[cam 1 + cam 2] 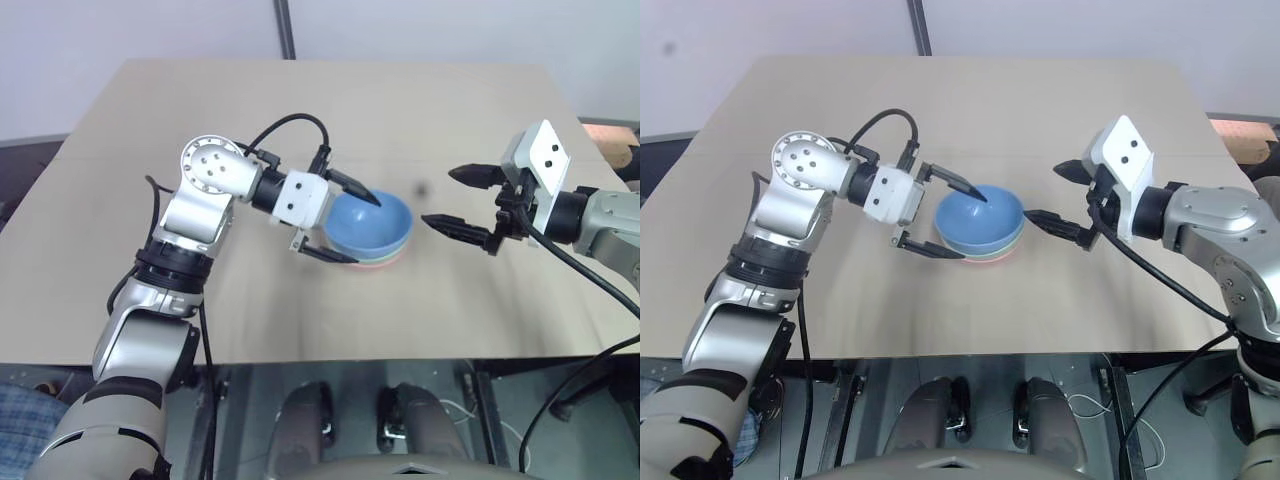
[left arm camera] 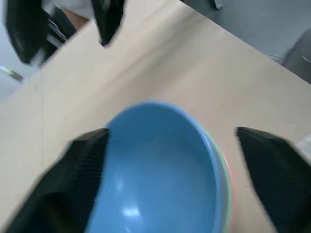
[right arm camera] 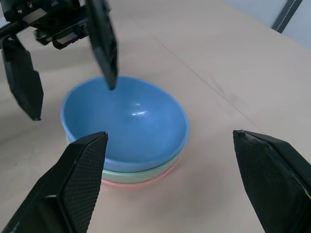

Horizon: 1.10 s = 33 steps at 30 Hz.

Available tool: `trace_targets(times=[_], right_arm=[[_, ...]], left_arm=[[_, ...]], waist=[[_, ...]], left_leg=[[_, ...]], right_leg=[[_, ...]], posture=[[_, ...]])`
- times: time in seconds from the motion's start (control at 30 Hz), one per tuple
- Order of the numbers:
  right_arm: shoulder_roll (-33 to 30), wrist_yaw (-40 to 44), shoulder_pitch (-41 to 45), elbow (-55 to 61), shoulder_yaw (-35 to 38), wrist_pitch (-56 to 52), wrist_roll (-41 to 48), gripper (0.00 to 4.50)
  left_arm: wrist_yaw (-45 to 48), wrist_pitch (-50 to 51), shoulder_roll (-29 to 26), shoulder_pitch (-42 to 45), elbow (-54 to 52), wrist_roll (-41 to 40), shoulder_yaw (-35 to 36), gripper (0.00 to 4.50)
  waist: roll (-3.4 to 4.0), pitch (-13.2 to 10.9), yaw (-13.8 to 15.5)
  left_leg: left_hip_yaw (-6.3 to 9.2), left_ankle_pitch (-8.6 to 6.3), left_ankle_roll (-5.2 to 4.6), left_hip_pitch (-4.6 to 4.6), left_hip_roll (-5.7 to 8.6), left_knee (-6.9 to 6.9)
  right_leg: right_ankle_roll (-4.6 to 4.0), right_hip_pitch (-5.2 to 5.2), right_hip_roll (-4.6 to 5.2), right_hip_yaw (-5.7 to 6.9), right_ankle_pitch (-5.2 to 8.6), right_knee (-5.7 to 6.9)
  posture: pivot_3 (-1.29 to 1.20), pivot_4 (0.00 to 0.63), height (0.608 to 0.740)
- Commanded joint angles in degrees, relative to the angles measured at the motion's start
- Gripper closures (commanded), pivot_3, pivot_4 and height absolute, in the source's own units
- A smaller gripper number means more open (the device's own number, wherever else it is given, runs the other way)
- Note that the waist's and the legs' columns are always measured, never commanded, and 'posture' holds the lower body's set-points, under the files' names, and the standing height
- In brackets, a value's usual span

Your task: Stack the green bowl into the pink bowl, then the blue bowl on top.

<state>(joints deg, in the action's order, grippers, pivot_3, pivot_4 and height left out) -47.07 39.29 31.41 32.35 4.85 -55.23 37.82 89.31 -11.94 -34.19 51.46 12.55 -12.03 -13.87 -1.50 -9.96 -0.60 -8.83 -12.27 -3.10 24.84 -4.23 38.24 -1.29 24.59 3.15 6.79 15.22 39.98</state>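
The blue bowl (image 3: 127, 121) is being straddled at its rim by the left gripper (image 1: 950, 215), jaws spread, nested atop the green bowl (image 3: 141, 175) and pink bowl (image 3: 146, 182) on the counter (image 1: 330, 110). The right gripper (image 1: 462, 202) is being held beside the stack, jaws spread.

Blue bowl (image 3: 127, 120) nested in green bowl (image 3: 138, 175), seemingly within pink bowl (image 3: 146, 182), mid-table (image 1: 330, 120), between left gripper (image 1: 335, 218) and right gripper (image 1: 462, 202).
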Motion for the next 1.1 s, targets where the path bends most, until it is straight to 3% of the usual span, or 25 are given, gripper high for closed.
trace_targets(times=[0.03,0.2,0.43,0.87,1.1], right_arm=[[-0.71,0.26,1.08,0.36,0.61,1.50,-0.40,0.00],[-1.15,0.73,-0.18,0.61,1.24,1.66,-0.25,0.00],[-3.10,4.16,-6.26,-2.02,5.82,6.05,-0.57,0.00],[-5.35,23.13,-17.34,-12.54,15.95,24.31,0.58,0.00],[-3.10,24.53,-20.69,-16.67,15.77,29.57,-1.23,0.00]], left_arm=[[-1.45,1.25,-0.70,0.47,-0.40,-1.50,2.29,0.09],[-8.24,7.24,-2.59,-0.31,2.77,-0.51,6.10,0.09],[-17.35,12.75,-7.44,-8.19,4.03,-0.67,12.71,0.09],[-27.39,25.84,-10.27,-24.90,-12.33,-6.85,22.65,0.09],[-30.76,28.62,-10.12,-30.08,-17.64,-8.41,24.07,0.09]], waist=[[0.00,0.00,-0.01],[0.00,0.00,-0.11],[0.00,0.00,-0.03],[0.00,0.00,0.10],[0.00,0.00,0.17]], left_leg=[[0.00,0.00,0.00,0.00,0.00,0.00],[0.01,0.00,0.00,0.00,-0.01,0.00],[0.00,0.00,0.00,-0.01,-0.02,-0.04],[0.12,-0.01,-0.01,-0.23,-0.03,-0.02],[0.21,-0.01,-0.01,-0.22,-0.03,-0.01]], right_leg=[[0.00,0.00,0.00,0.00,0.00,0.00],[0.06,0.00,0.00,0.00,0.03,0.00],[0.01,0.00,0.01,-0.01,0.01,-0.03],[0.18,-0.30,0.05,0.08,0.10,-0.08],[0.17,-0.33,0.08,0.15,0.09,-0.08]], posture=[[0.00,0.150,0.739],[0.00,0.150,0.739],[0.00,0.150,0.739],[0.00,0.150,0.739],[0.00,0.150,0.739]])
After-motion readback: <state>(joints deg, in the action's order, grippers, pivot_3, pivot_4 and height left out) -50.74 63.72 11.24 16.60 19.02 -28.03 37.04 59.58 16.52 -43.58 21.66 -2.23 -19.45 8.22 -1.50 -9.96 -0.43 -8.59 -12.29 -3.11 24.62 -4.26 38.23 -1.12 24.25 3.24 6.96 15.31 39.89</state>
